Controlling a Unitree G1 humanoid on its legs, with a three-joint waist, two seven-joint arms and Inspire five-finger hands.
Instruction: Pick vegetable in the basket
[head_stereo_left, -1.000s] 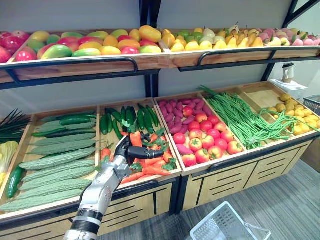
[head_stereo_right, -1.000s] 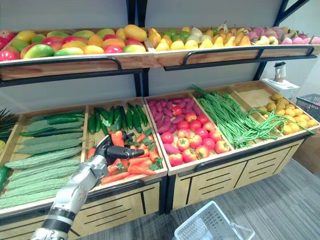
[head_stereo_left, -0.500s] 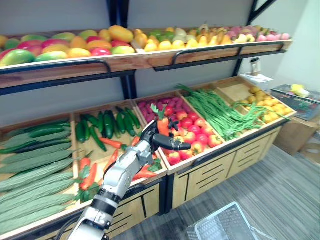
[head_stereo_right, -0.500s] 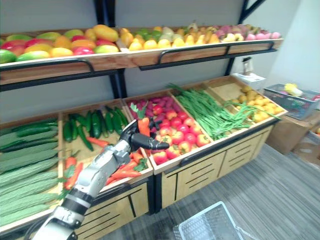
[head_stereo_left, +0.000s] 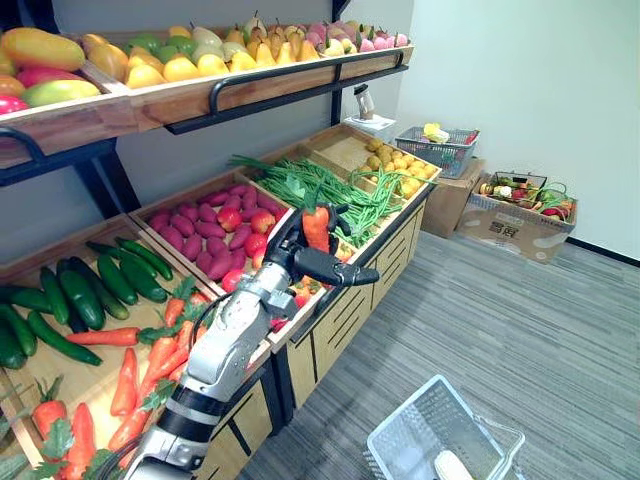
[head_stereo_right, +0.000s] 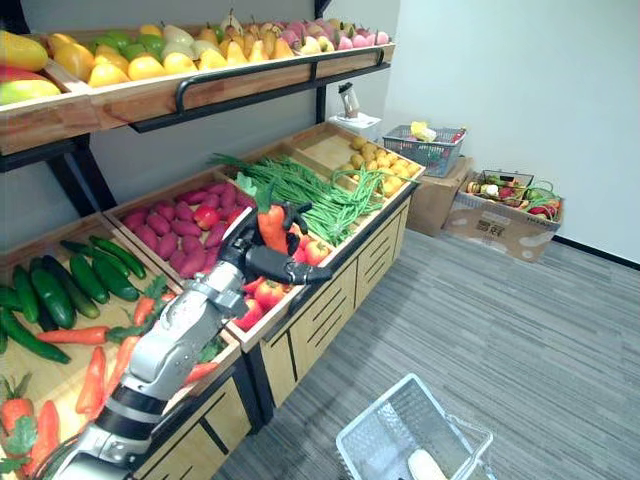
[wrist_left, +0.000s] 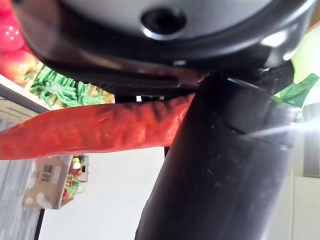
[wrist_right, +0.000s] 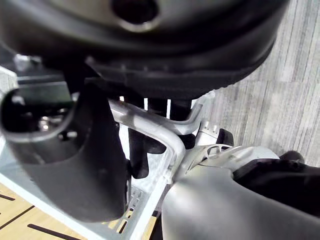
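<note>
**First speaker:** What is being held, and how?

**Second speaker:** A carrot (head_stereo_left: 316, 228) is gripped in the left hand (head_stereo_left: 300, 262), with fingers and thumb curled round it. It is held roughly upright, and most of its orange length is left standing out of the fist. That firm wrap is judged to be there so the carrot does not slip while carried.

**First speaker:** Where is it placed against the stand?

**Second speaker:** It is held in the air above the front edge of the wooden stand (head_stereo_left: 330, 312), over the bin of tomatoes (head_stereo_left: 250, 225). The green beans (head_stereo_left: 330, 190) are just beyond it. The bin of loose carrots (head_stereo_left: 125, 380) lies well apart, toward the stand's left end. Nothing is touched by the held carrot, so it can be judged as picked but not yet delivered.

**First speaker:** And the basket?

**Second speaker:** A plastic basket (head_stereo_left: 420, 430) is seen low down, in front of the stand and well apart from the carrot. In the right wrist view its metal handle (wrist_right: 160, 137) is clasped by the right hand (wrist_right: 65, 150). This is probably done so the open top is kept ready for the drop. Whether the floor (head_stereo_left: 520, 320) is touched by the basket cannot be told.
</note>
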